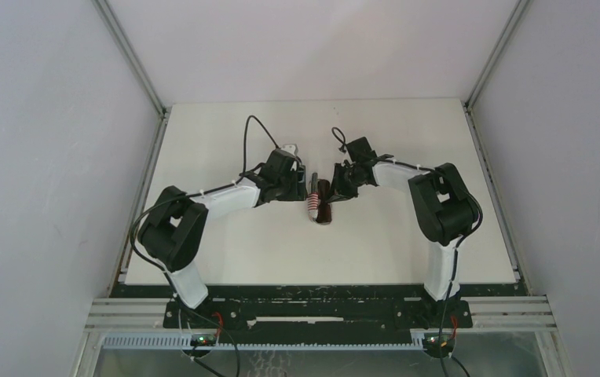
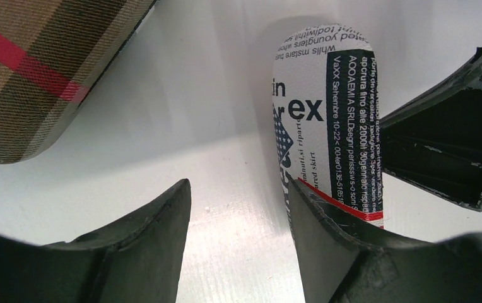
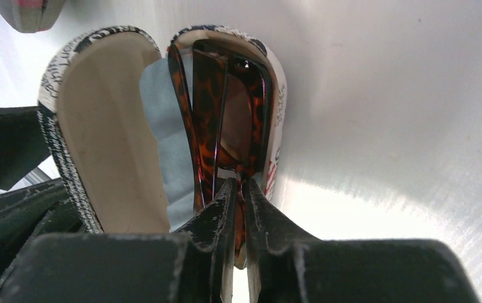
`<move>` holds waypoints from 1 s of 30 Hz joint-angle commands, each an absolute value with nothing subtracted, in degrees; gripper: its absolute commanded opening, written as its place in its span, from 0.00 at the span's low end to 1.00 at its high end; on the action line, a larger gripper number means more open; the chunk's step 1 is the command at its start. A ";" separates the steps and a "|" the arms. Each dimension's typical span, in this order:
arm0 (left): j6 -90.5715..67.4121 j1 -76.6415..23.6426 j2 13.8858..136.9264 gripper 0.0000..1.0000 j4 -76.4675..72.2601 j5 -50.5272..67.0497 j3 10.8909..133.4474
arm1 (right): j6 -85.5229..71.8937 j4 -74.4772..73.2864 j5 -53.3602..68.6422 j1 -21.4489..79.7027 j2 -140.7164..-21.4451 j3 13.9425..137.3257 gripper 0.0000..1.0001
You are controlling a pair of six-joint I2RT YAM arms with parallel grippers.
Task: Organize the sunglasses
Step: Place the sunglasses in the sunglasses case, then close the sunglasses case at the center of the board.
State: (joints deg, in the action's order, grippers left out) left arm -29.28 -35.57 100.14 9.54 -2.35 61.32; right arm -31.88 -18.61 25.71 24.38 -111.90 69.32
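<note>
Now in hand: seating the brown sunglasses [image 3: 226,107] in the print case [image 2: 346,113], lid to be shut after (my reading).
Sunglasses: folded, standing on edge inside the case's tray half, with the light blue cloth [image 3: 163,113] between them and the lid.
Right tool [image 3: 238,189]: pressed together, pinching the frame's near end at the case's near rim.
Left tool [image 2: 238,189]: spread, outside the lid; one finger appears to touch the lid, the other is apart from it.
Lid: open, leaning away from the tray half.
Elsewhere: plaid case [image 2: 30,69] lies near the print case on the bench [image 3: 383,95]; red pair not found in any view.
Technique: push the frame fully down below the rim before letting go, then draw the right tool straight out along the case's length.
Technique, lid: left finger should prop the lid until the right tool is out.
Risk: a temple arm or a cloth edge over the rim would block closing.
</note>
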 commanded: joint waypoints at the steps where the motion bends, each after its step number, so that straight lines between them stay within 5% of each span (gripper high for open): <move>1: -28.24 -35.96 100.37 0.63 9.05 -1.73 65.52 | -30.95 -17.28 25.15 25.38 -112.98 72.24 0.08; 19: -31.89 -34.02 87.58 0.64 1.68 -5.89 53.75 | -30.39 -18.33 23.60 25.01 -112.67 72.16 0.08; 30: -32.35 -34.57 89.04 0.63 -12.36 9.81 52.60 | -30.58 -18.15 23.99 24.71 -112.52 72.07 0.08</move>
State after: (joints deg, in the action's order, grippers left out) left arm -31.62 -34.24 87.24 -5.52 3.07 51.72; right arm -31.86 -18.74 24.88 24.84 -113.10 70.30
